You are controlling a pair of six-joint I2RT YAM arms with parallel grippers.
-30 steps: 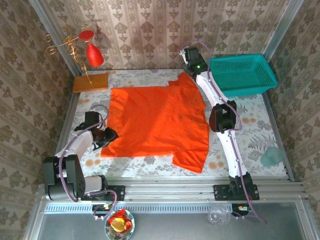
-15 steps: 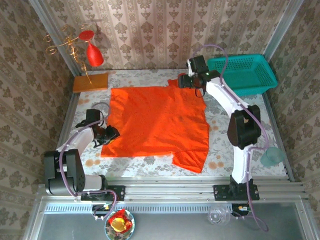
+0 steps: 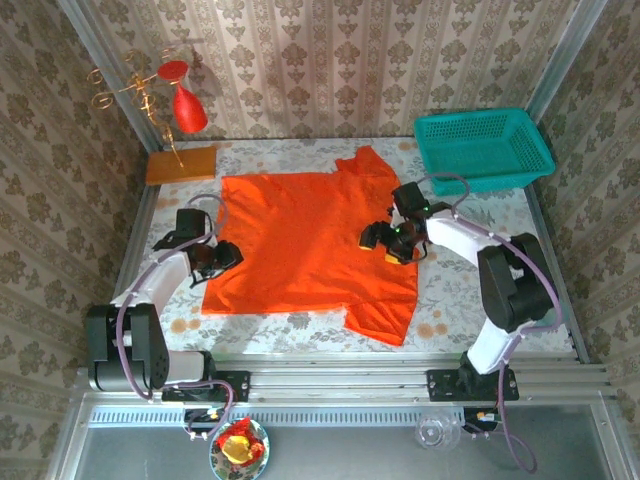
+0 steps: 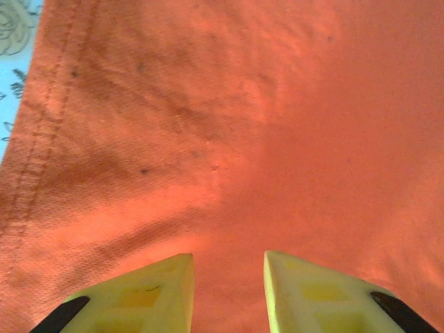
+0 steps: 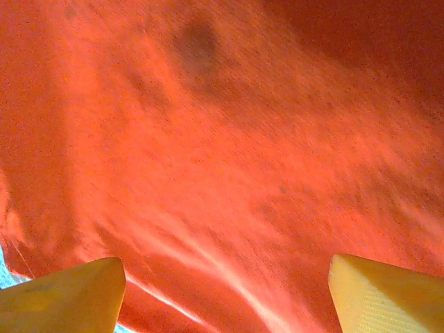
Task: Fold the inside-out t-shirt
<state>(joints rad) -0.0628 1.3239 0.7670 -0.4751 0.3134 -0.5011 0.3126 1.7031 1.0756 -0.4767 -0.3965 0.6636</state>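
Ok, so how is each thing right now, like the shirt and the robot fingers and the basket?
t-shirt, spread out flat, not folded yet
left fingers, a little apart, at the shirt's left edge, holding nothing
right fingers, wide apart above the shirt, holding nothing
basket, upright, nothing seen inside
red ornament, hanging on its stand
wooden block, lying flat

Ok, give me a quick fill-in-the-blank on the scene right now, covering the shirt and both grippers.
1. The teal plastic mesh basket sits at the far ____ corner of the floral-patterned table.
2. The right gripper has its jaws wide ____ above the bright orange-red cloth t-shirt.
3. The left gripper hovers at the t-shirt's ____ edge.
Missing words: right; open; left.
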